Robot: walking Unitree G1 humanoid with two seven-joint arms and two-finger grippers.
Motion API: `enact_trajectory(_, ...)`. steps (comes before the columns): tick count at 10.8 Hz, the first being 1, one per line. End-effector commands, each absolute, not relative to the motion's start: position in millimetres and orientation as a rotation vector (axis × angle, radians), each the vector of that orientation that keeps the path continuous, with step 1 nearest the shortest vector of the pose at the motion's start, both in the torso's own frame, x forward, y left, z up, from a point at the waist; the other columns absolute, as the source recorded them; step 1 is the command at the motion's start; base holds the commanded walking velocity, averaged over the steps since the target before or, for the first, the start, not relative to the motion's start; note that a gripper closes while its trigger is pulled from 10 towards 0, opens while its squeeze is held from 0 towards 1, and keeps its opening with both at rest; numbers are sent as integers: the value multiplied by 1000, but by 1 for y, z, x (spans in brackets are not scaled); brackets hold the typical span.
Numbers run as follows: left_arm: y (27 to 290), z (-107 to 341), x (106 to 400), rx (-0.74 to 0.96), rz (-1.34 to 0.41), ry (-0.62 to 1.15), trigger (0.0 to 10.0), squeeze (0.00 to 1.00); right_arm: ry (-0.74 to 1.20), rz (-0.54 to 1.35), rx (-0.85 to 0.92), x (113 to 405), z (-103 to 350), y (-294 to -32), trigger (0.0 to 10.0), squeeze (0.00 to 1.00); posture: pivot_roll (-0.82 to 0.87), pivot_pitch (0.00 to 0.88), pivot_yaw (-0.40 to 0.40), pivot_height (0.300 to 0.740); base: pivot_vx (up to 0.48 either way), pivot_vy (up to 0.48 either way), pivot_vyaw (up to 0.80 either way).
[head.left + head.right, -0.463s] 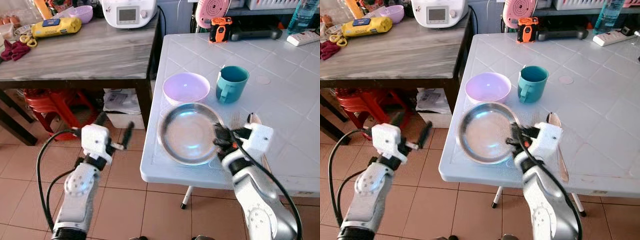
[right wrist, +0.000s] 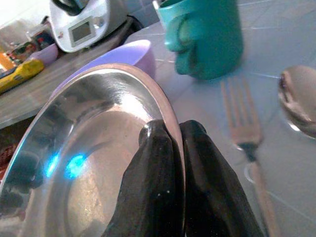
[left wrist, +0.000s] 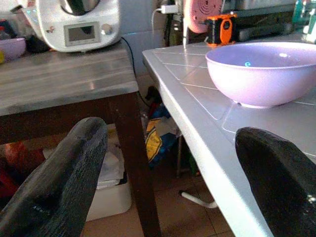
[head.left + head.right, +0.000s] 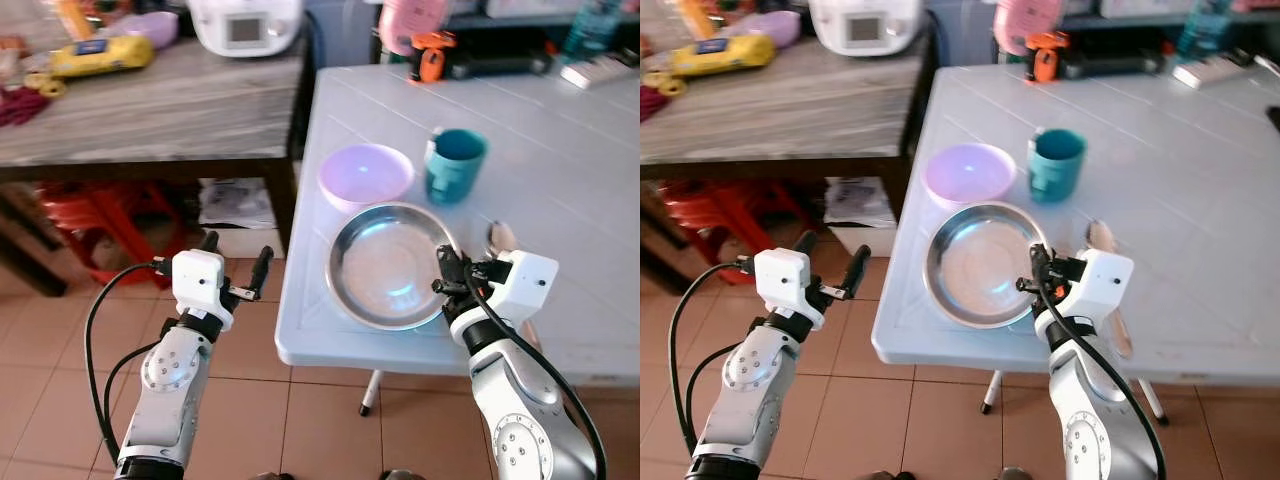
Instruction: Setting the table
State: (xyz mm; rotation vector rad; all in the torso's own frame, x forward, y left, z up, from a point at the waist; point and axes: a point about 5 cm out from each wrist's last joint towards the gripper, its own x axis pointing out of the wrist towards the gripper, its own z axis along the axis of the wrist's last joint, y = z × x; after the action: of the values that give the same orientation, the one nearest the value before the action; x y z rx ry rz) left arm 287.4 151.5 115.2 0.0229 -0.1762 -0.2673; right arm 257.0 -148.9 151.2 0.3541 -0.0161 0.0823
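Above the pale, smooth worktop [image 4: 560, 150] with faint square lines is one round metal plate [image 4: 385, 268]. It is shiny and shallow, with nothing in it, and it is held up near the front edge. The right pincer [image 4: 447, 276] pinches the plate's rim on its right side, with its two black fingers [image 2: 158, 192] squeezed tight, one on each side of the thin edge.

Just behind the plate is one light purple bowl [image 4: 366, 174], round and smooth, and it looks empty. Beside the bowl stands one teal mug [image 4: 455, 165] with a handle. You cannot see if anything is in it.

To the right of the plate lie one metal fork [image 2: 242, 129] and one metal spoon [image 4: 499, 238], side by side on the worktop.

The left pincer [image 4: 234, 268] hangs over the tiled floor [image 4: 60, 330], left of the worktop, holding nothing. Its two black fingers are spread wide.

Farther left is a second worktop [image 4: 150, 105] of grey streaky wood with dark legs. On it are one white kitchen machine [image 4: 245, 24] and one yellow packet [image 4: 95, 56].
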Motion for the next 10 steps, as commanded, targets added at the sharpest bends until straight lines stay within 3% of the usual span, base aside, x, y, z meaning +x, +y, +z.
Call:
enact_trajectory(1,156,116,288,35,-260,-169,10000,0,-38,85,361,255,155,-145,10000,0,-99,110,111,740,0,341,-800)
enact_trajectory(5,155,116,287,36,-276,-173,10000,0,-41,90,359,254,155,-143,10000,0,-96,112,112,740,0,402,-648)
enact_trajectory(10,155,117,287,36,-278,-179,10000,0,-68,105,335,255,157,-140,10000,0,-87,112,123,740,0,480,0)
